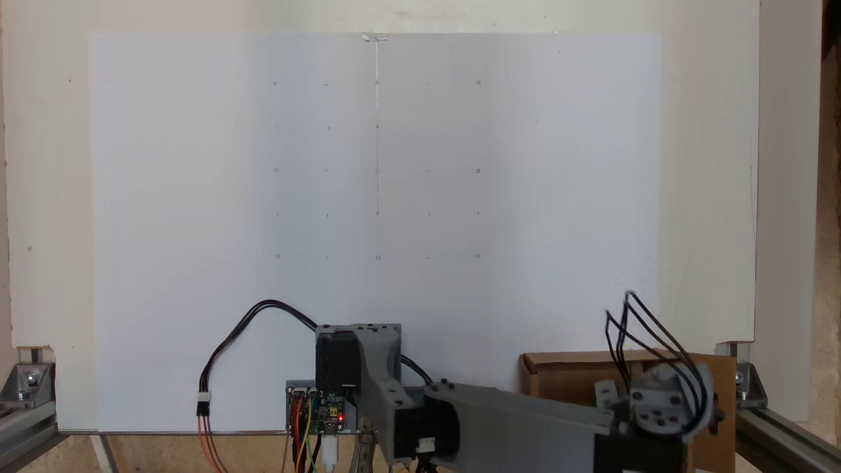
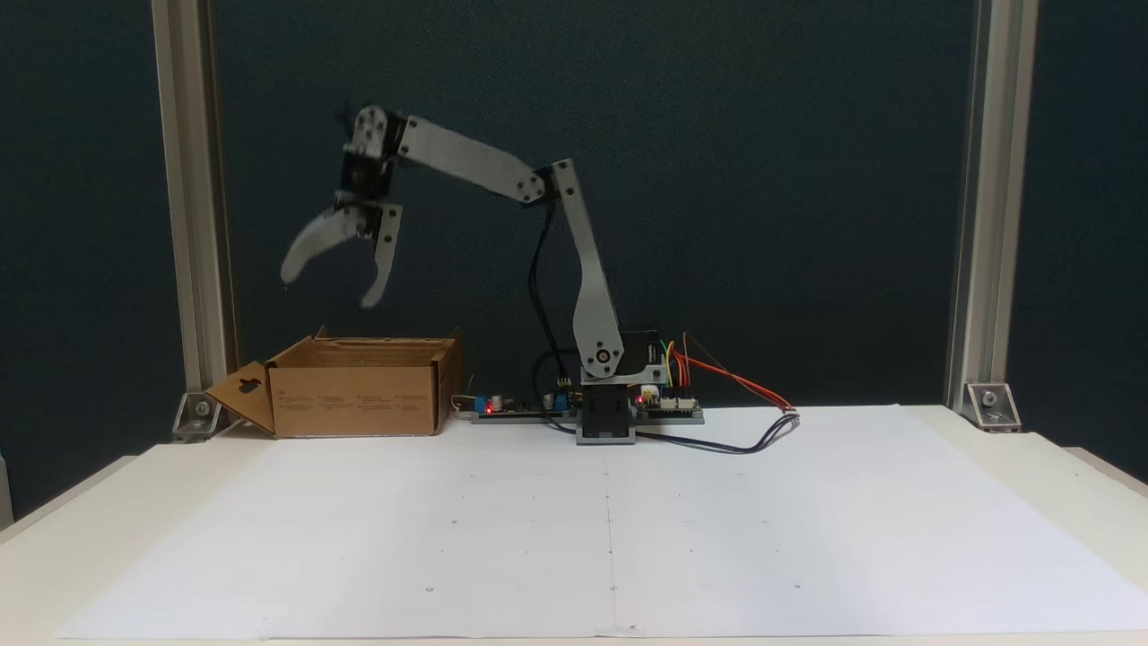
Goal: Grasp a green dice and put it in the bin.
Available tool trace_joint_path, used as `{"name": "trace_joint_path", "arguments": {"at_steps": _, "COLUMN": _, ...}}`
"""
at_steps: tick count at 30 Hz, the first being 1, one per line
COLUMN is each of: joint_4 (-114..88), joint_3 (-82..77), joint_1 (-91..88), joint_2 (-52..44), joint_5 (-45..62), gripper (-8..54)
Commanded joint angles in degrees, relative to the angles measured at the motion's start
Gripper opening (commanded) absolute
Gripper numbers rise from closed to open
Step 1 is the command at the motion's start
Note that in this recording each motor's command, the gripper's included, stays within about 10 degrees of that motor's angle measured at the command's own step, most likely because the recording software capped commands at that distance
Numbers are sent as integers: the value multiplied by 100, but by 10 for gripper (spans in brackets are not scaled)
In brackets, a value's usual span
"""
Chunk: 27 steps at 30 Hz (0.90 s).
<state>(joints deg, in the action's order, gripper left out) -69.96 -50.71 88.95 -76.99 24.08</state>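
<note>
The bin [image 2: 359, 386] is a brown cardboard box at the table's back left in a fixed view, with one flap [image 2: 242, 395] folded outward that has a keyhole cutout. From above, the bin [image 1: 558, 378] sits at the lower right, partly covered by the arm. My gripper [image 2: 327, 292] hangs in the air above the bin's left part, its two curved fingers spread wide and open, nothing between them. The green dice is out of view; the bin's inside is hidden.
A large white paper sheet [image 2: 610, 529] with small dot marks covers the table. The arm's base, a circuit board [image 2: 668, 404] and cables [image 2: 744, 422] sit at the back middle. Aluminium posts [image 2: 184, 224] stand at both back corners.
</note>
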Motion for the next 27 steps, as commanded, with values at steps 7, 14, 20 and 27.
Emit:
{"name": "trace_joint_path", "arguments": {"at_steps": 7, "joint_4": -26, "joint_3": 79, "joint_1": -2646, "joint_2": -1169, "joint_5": -1503, "gripper": 453}}
{"name": "trace_joint_path", "arguments": {"at_steps": 14, "joint_4": 9, "joint_3": -993, "joint_1": -5370, "joint_2": -1995, "joint_5": -2092, "gripper": 454}}
{"name": "trace_joint_path", "arguments": {"at_steps": 20, "joint_4": 79, "joint_3": -1934, "joint_1": -7585, "joint_2": -2426, "joint_5": -2900, "gripper": 454}}
{"name": "trace_joint_path", "arguments": {"at_steps": 27, "joint_4": 1800, "joint_3": -4008, "joint_1": -8851, "joint_2": -3261, "joint_5": -3067, "gripper": 451}}
